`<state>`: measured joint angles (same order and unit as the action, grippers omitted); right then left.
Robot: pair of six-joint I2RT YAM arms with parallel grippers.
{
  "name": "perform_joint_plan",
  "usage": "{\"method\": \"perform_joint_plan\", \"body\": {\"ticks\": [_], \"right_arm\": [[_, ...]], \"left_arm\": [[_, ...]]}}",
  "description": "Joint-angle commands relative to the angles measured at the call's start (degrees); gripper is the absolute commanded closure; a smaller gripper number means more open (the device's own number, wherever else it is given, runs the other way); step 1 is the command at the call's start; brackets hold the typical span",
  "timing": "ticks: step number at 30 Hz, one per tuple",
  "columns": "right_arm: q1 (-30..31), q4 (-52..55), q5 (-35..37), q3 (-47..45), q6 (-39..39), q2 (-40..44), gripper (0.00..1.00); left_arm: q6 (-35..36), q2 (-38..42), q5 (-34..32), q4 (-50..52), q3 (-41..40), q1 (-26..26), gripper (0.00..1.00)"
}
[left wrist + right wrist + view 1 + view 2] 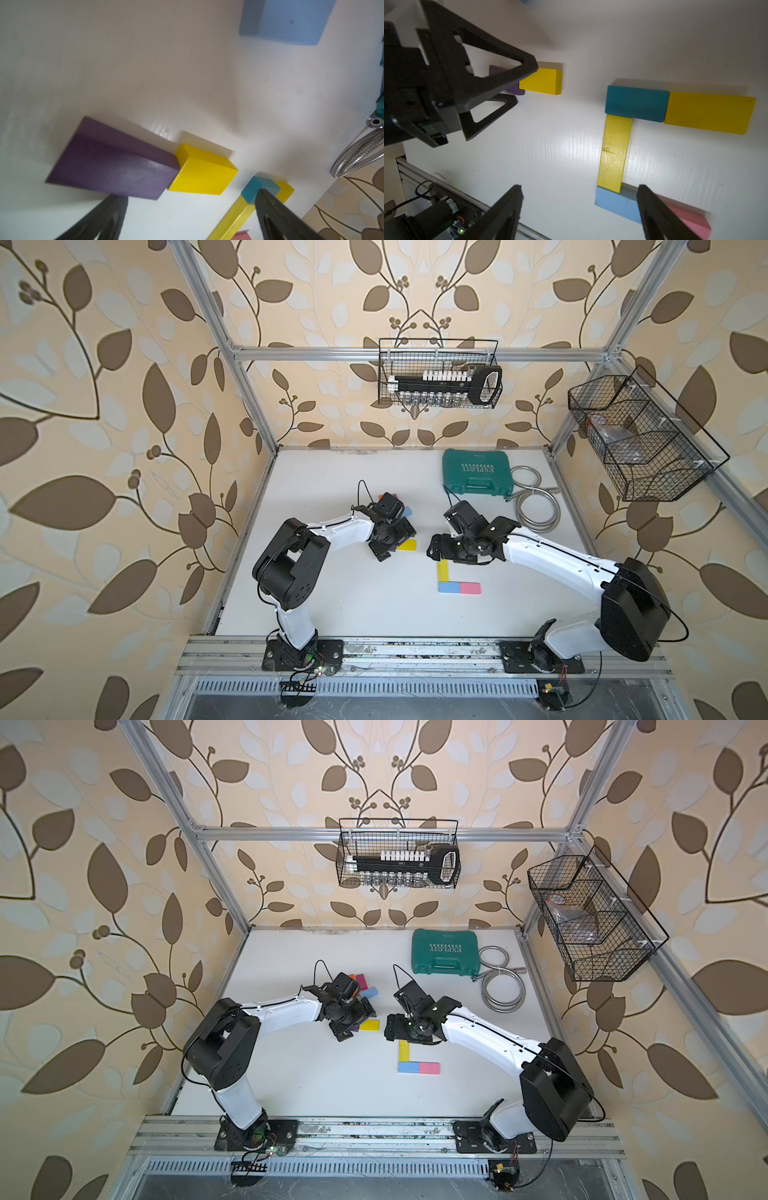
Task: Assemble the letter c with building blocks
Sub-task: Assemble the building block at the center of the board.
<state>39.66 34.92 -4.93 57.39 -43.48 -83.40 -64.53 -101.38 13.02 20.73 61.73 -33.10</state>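
Several building blocks lie joined on the white table: a teal block [636,102] with a yellow block [709,112] beside it, a yellow bar [614,152] [442,570] running down from the teal one, and a light blue block [616,203] [449,587] next to a pink block [689,220] [470,588]. My right gripper [579,187] [440,549] hangs open above them, holding nothing. A loose yellow block [203,172] [406,545] touches a purple block [112,164]. My left gripper [190,194] [395,541] stands open just over these two, empty.
Beyond the left gripper lie another light blue block [408,511], a magenta block [360,981] and an orange block [352,977]. A green tool case [477,472] and a coiled metal hose [536,506] sit at the back right. Wire baskets [440,373] hang on the frame.
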Motion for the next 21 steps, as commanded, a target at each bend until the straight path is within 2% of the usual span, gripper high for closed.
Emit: {"method": "perform_joint_plan", "body": {"ticks": [1,15,21], "right_arm": [[0.3,0.2,0.3,-0.1,-0.2,-0.8,0.15],[0.3,0.1,0.1,0.3,-0.2,-1.1,0.15],[0.4,-0.4,-0.5,1.1,-0.1,-1.8,0.15]], "left_arm": [[0.6,-0.4,-1.3,0.4,2.0,-0.6,0.02],[1.5,-2.0,-1.9,1.2,4.5,-0.6,0.02],[2.2,0.4,-1.5,1.8,3.3,-0.5,0.02]]}}
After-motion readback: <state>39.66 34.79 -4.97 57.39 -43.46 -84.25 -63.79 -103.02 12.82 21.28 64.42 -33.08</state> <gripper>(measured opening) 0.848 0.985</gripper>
